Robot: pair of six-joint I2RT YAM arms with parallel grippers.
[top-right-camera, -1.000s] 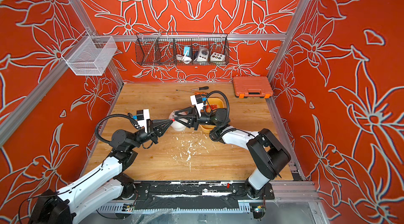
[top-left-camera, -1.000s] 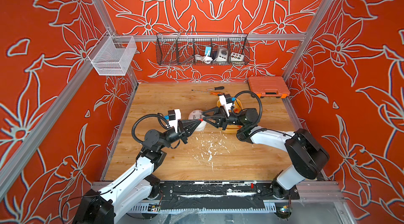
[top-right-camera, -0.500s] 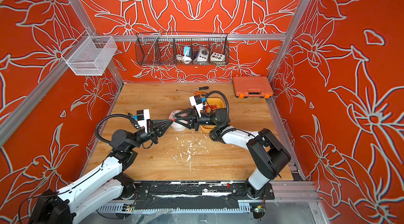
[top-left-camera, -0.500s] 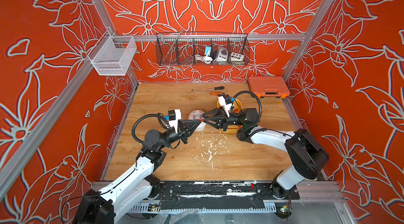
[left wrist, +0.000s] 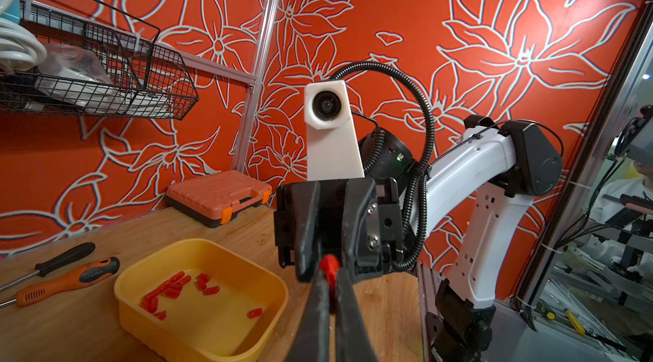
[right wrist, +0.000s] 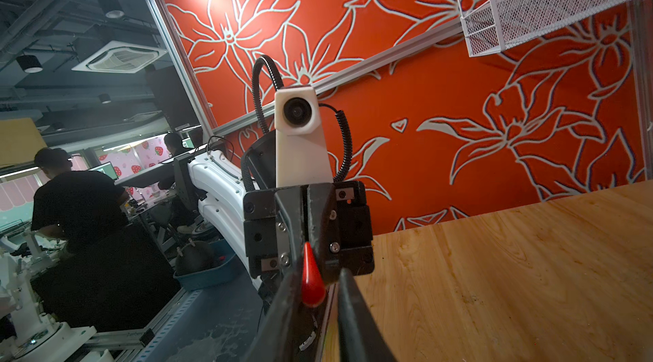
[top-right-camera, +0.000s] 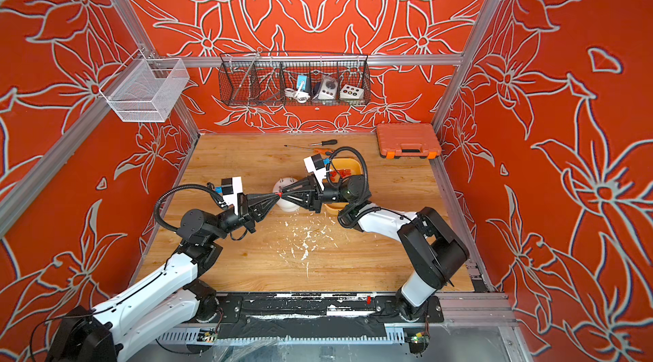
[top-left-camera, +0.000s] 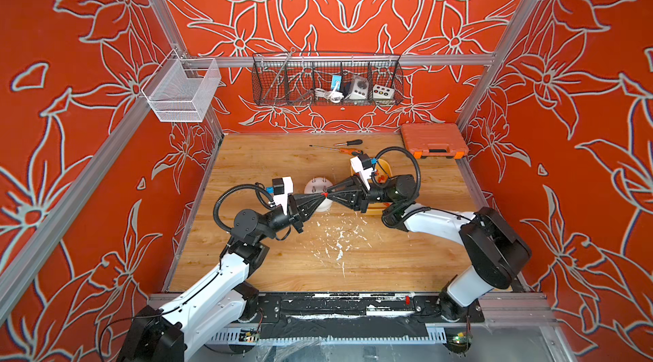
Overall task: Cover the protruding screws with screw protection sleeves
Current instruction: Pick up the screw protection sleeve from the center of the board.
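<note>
Your left gripper [left wrist: 328,284] pinches 1 red screw protection sleeve [left wrist: 328,266] between the right gripper's [right wrist: 323,280] part-open jaws, at 5 o'clock of the bare protruding screws [top-left-camera: 317,182] on the white dome [top-left-camera: 311,190]; release early and it could drop.

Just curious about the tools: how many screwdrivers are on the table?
2. A black-handled screwdriver and an orange-handled screwdriver lie side by side at the back, beside the tray. The case could hide more.
</note>
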